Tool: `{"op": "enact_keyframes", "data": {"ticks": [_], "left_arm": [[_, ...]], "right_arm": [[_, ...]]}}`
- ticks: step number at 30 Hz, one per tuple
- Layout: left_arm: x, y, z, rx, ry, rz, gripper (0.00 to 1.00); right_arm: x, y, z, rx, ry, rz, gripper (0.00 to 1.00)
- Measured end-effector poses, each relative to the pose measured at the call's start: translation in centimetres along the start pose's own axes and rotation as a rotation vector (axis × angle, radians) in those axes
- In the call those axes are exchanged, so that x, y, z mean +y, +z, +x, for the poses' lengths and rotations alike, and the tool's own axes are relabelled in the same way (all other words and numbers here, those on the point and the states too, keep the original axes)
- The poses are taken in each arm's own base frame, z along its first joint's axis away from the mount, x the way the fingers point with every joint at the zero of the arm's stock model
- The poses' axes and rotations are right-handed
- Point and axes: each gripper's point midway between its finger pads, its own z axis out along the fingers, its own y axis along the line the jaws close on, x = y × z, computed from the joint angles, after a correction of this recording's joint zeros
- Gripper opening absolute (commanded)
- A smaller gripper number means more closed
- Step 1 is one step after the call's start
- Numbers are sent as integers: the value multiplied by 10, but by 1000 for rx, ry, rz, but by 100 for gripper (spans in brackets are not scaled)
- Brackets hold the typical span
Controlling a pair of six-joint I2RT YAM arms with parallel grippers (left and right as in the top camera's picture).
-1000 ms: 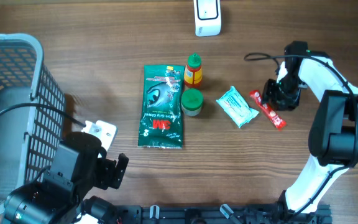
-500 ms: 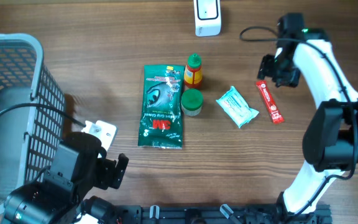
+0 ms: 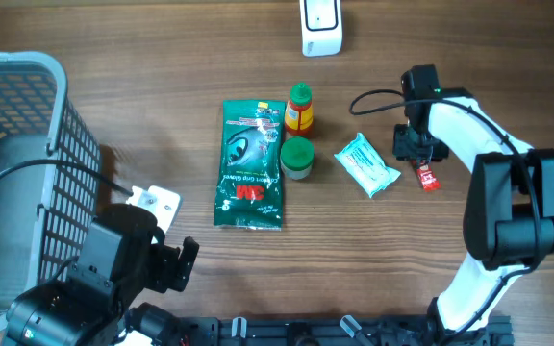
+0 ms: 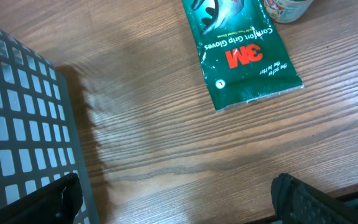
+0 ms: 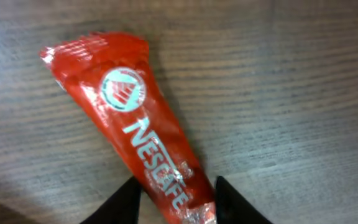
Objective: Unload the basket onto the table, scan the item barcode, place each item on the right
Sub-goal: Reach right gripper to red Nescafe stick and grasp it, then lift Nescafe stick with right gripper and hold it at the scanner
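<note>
Near left: left gripper (image 4: 176,193) released, jaws wide over bare wood, basket (image 3: 27,67) just left of it.
Mid table: 1 green glove pack (image 3: 250,168) lies flat, label up.
Right of centre: red sachet (image 5: 142,130) lies flat on the wood, right of a pale blue packet (image 3: 365,165). Right gripper (image 5: 178,200) grasps 1 end of the sachet, its 2 fingers (image 5: 126,202) against the long edges.
Far edge: white scanner (image 3: 321,24), well apart from the sachet.
</note>
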Motion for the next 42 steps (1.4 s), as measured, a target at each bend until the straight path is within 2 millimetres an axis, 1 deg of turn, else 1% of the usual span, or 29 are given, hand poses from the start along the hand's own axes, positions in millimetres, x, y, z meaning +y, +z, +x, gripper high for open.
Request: {"op": "enact_keyframes", "data": {"ticks": [1, 2, 4, 6, 7, 9, 10, 11, 12, 13, 14, 15, 17, 19, 20, 23, 25, 27, 29, 30, 32, 33, 36, 40, 42], "left_arm": [[0, 0, 0, 0, 0, 0, 100], [0, 0, 0, 0, 0, 0, 100], [0, 0, 0, 0, 0, 0, 100], [0, 0, 0, 0, 0, 0, 100], [0, 0, 0, 0, 0, 0, 100], [0, 0, 0, 0, 0, 0, 100], [0, 0, 0, 0, 0, 0, 100], [0, 0, 0, 0, 0, 0, 100], [0, 0, 0, 0, 0, 0, 100], [0, 0, 0, 0, 0, 0, 100], [0, 0, 0, 0, 0, 0, 100], [0, 0, 0, 0, 0, 0, 100], [0, 0, 0, 0, 0, 0, 100], [0, 0, 0, 0, 0, 0, 100], [0, 0, 0, 0, 0, 0, 100], [0, 0, 0, 1, 1, 0, 100], [0, 0, 0, 0, 0, 0, 100], [0, 0, 0, 0, 0, 0, 100], [0, 0, 0, 0, 0, 0, 100], [0, 0, 0, 0, 0, 0, 100], [0, 0, 0, 0, 0, 0, 100], [0, 0, 0, 0, 0, 0, 100], [0, 0, 0, 0, 0, 0, 100], [0, 0, 0, 0, 0, 0, 100], [0, 0, 0, 0, 0, 0, 100]], "right_arm": [[1, 1, -2, -18, -10, -4, 15], [1, 1, -2, -29, -14, -5, 4], [2, 3, -1, -35, -23, -4, 4], [8, 2, 0, -23, -21, -54, 4], [19, -3, 4, 8, -23, -143, 4], [48, -16, 14, 67, -50, -336, 4], [70, -33, 23, 111, -89, -487, 4], [89, -60, 22, 96, -131, -641, 4], [96, -75, 22, 78, -156, -708, 4], [103, -109, 30, 60, -199, -820, 4], [105, -131, 32, 22, -224, -868, 4], [108, -161, 39, -23, -274, -953, 4], [115, -214, 61, -79, -386, -1148, 4], [119, -252, 84, -114, -478, -1318, 4], [119, -261, 90, -127, -501, -1372, 4], [119, -302, 115, -204, -585, -1584, 5], [124, -316, 121, -307, -674, -1645, 4], [135, -327, 130, -334, -733, -1699, 4], [143, -343, 135, -284, -677, -1781, 4], [145, -345, 131, -207, -605, -1798, 4], [146, -346, 126, -1, -430, -1806, 4], [147, -346, 124, 228, -247, -1776, 4], [149, -342, 120, 646, 106, -1649, 4], [150, -341, 117, 1039, 463, -1455, 4], [150, -342, 116, 1145, 561, -1392, 4]]}}
